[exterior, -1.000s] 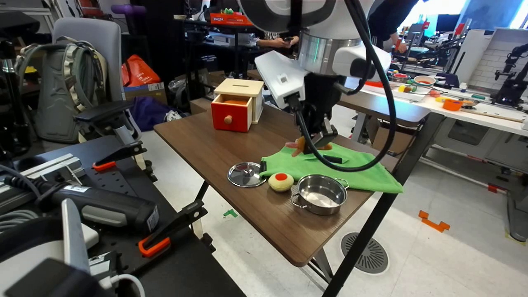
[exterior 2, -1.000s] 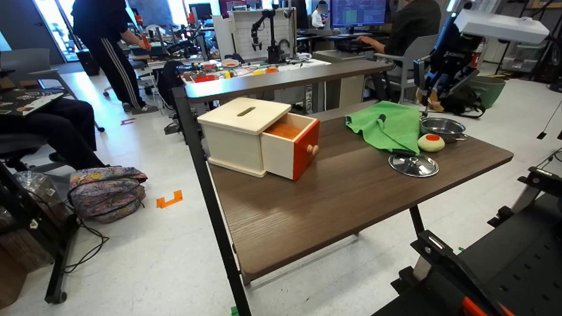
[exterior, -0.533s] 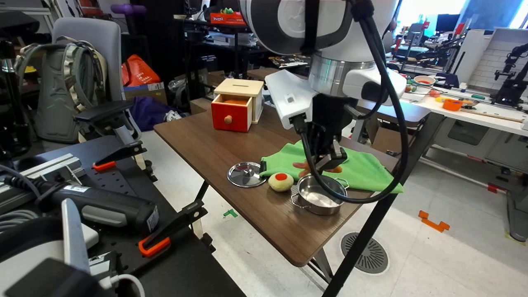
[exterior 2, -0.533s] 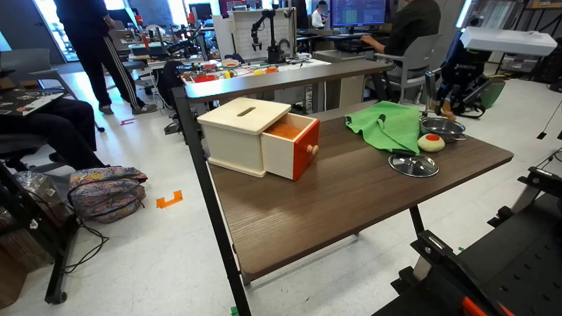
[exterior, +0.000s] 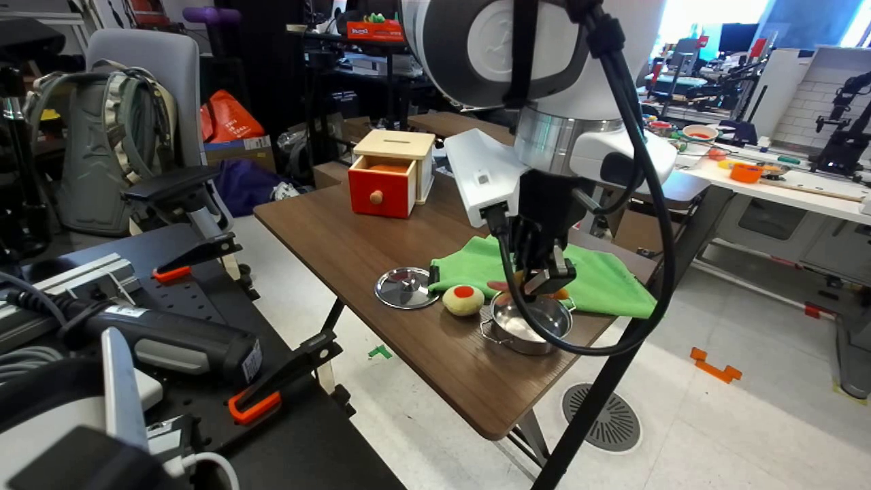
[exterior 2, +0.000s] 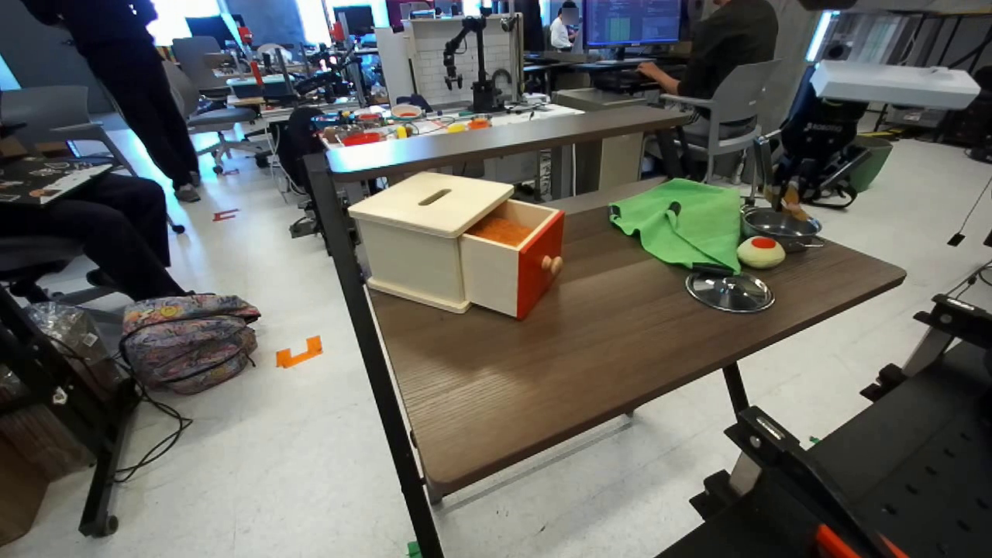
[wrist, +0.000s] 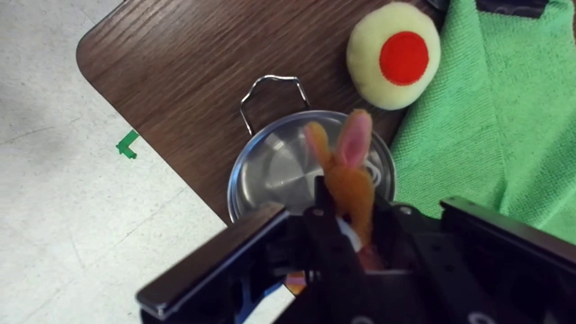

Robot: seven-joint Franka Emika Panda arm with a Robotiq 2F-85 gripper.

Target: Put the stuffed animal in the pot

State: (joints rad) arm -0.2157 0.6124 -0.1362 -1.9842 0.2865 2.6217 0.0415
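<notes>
One wood-grained desk (exterior 2: pixel 620 349), round at the corners, up on black legs (exterior 2: pixel 374 364) over a pale floor (exterior 2: pixel 256 465) marked with orange tape (exterior 2: pixel 299 353). Further back, a seated person (exterior 2: pixel 728 43) by a bright screen (exterior 2: pixel 632 22). Spread across the desk: a wooden box (exterior 2: pixel 407 252) with its red-fronted drawer (exterior 2: pixel 533 271) pulled out, a rumpled green cloth (exterior 2: pixel 686 232), a shiny lid (exterior 2: pixel 730 293), a cream plush ball (wrist: pixel 393 56) with a red spot. And now the pot (wrist: pixel 270 180), right beside the cloth, near a desk corner. Over it, the stuffed animal (wrist: pixel 351 191), gripped in the jaws, squeezed from both sides; cannot tell whether dipping below the rim. Points with its ears (wrist: pixel 355 139) to the top of the wrist view, out past the jaws. Runs nearly up and down there along its long axis, a touch left at the ear end. Looks close to level in an exterior view, pink end (exterior: pixel 497 286) toward the plush ball, orange end (exterior: pixel 563 294) away.
</notes>
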